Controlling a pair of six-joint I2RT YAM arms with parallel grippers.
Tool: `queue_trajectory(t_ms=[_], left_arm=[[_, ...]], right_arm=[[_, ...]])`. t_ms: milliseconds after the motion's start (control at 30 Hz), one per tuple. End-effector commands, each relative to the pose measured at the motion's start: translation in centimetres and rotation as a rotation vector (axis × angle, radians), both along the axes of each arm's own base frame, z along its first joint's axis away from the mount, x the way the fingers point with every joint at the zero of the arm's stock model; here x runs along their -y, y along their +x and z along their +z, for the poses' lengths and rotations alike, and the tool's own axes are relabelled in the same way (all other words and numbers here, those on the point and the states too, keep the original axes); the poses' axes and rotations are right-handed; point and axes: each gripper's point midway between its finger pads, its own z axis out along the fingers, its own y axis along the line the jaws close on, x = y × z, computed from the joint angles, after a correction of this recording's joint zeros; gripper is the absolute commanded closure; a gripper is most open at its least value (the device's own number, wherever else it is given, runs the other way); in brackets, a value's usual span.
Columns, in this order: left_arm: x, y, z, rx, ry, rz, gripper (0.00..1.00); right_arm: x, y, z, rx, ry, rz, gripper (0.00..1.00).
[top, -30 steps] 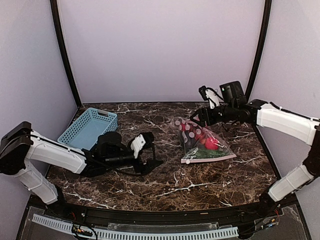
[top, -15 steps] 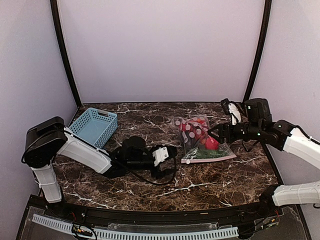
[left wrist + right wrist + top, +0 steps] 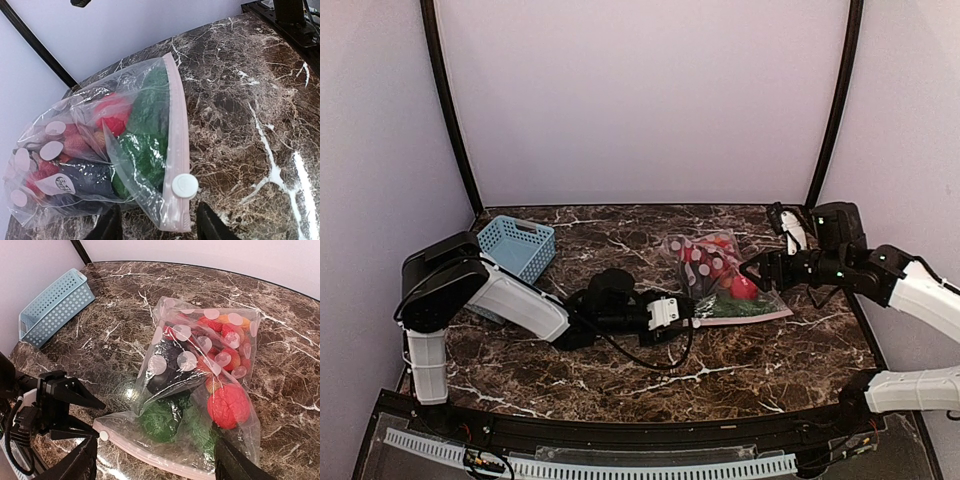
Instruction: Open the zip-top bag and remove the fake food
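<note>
The zip-top bag [image 3: 720,290] lies flat at centre right, its pale zip strip [image 3: 176,120] on the near edge with a white slider [image 3: 184,185] at the left end. The bag is shut, with the fake food inside: a red ball [image 3: 228,405], green pieces [image 3: 161,417], a dark eggplant [image 3: 167,362] and small red bits. My left gripper [image 3: 688,322] is open, low on the table, its fingertips [image 3: 210,225] either side of the slider corner, short of it. My right gripper [image 3: 750,271] is open, above the bag's right side.
A blue lattice basket [image 3: 515,250] stands at the back left, also in the right wrist view [image 3: 52,305]. A black cable loops from the left gripper. Black frame posts stand at the back corners.
My left arm has reached a short way right across the table, up to the bag's slider corner. My right gripper has swung from the bag's far side to its right side.
</note>
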Motion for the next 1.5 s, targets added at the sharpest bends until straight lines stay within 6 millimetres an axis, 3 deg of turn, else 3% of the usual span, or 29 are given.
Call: queue_trajectory(t_ms=[0,133,400,700,1000,1233,1467], left_arm=[[0.8,-0.3,-0.3,0.03,0.026,-0.042,0.59],[1.1,-0.5,0.0,0.027,0.035,-0.058,0.77],[0.7,-1.7,2.2,-0.009,0.046,-0.067,0.97],[0.2,-1.8,8.0,-0.255,-0.012,0.004,0.99],[-1.2,-0.5,13.6,-0.521,-0.099,0.062,0.99],[-2.9,-1.2,16.4,-0.598,-0.158,-0.004,0.99],[-3.2,-2.2,19.4,-0.673,-0.222,-0.046,0.99]], right_arm=[[0.5,-0.1,-0.1,0.007,-0.003,-0.027,0.23],[0.7,-0.2,-0.4,0.0,-0.019,-0.031,0.23],[0.9,-0.6,-0.6,0.021,-0.049,-0.006,0.25],[-2.2,-3.0,3.9,0.178,-0.003,0.178,0.39],[-7.6,-7.2,2.8,0.295,-0.199,0.398,0.43],[-7.0,-7.9,6.7,0.466,-0.155,0.412,0.47],[-7.5,-7.3,7.0,0.499,-0.232,0.442,0.48]])
